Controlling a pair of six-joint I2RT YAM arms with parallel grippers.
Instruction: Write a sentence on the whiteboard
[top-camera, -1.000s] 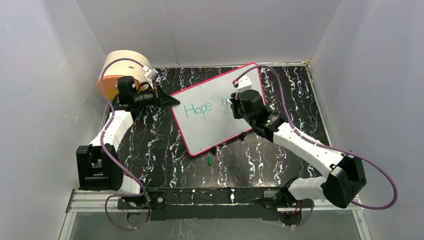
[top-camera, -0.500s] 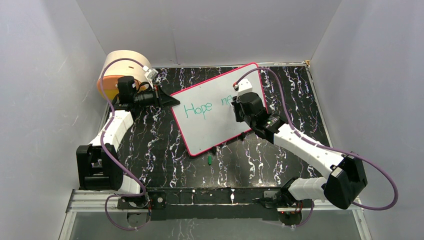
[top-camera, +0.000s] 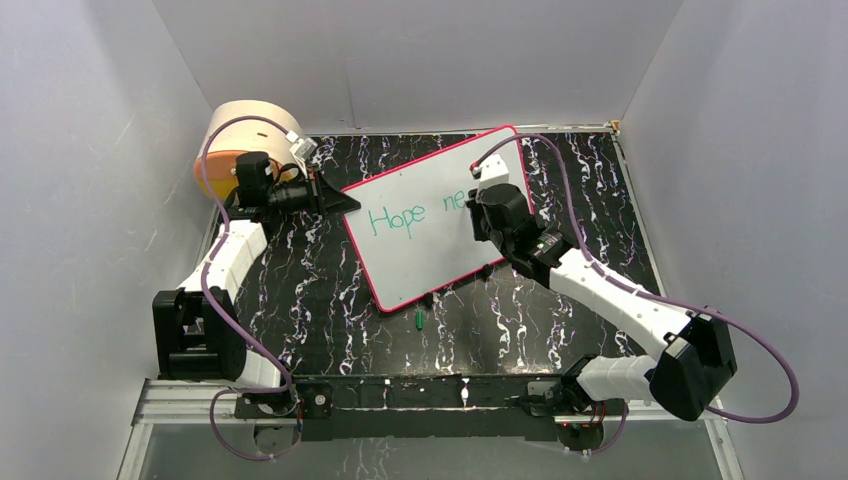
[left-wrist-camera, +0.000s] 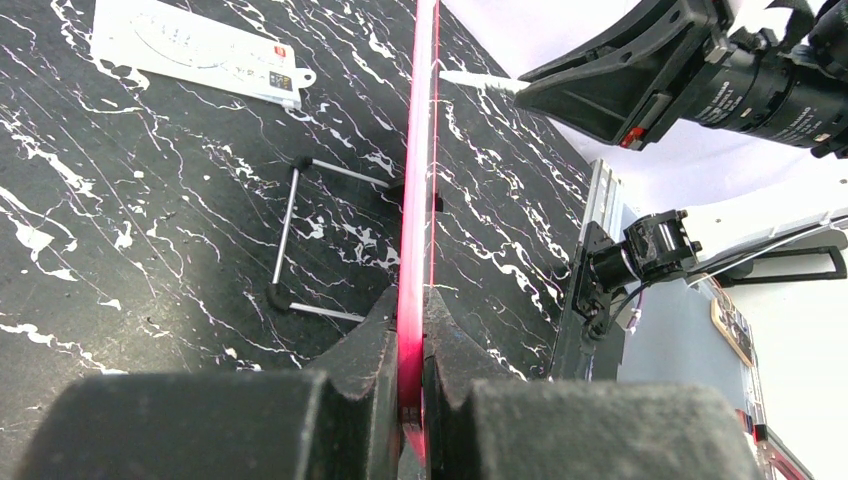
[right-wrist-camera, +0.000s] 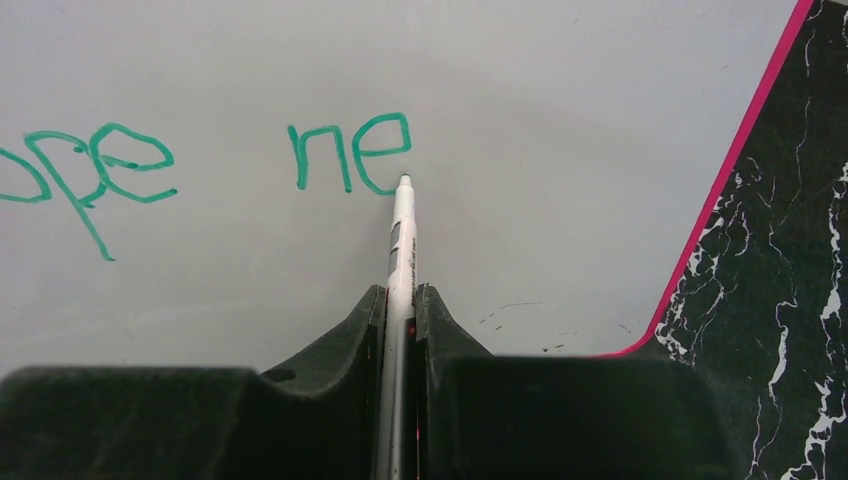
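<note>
Board mid-table, an arm at each side.
From above, the board (top-camera: 430, 250) stands at the centre of the table (top-camera: 600, 200). The left gripper (top-camera: 348, 203) clamps its 9 o'clock edge. The right gripper (right-wrist-camera: 400, 310) hangs over its 3 o'clock part, pinching a pen (right-wrist-camera: 402, 235) whose tip meets the face at the end of the words (top-camera: 397, 219). A cap (top-camera: 419, 320) lies just off the board at 6 o'clock, and a tub (top-camera: 250, 125) sits at 10 o'clock.

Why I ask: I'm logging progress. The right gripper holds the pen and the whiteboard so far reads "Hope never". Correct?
Not quite: the right gripper does hold the pen, but the sentence on the whiteboard reads only "Hope ne" so far, as the right wrist view shows.
</note>
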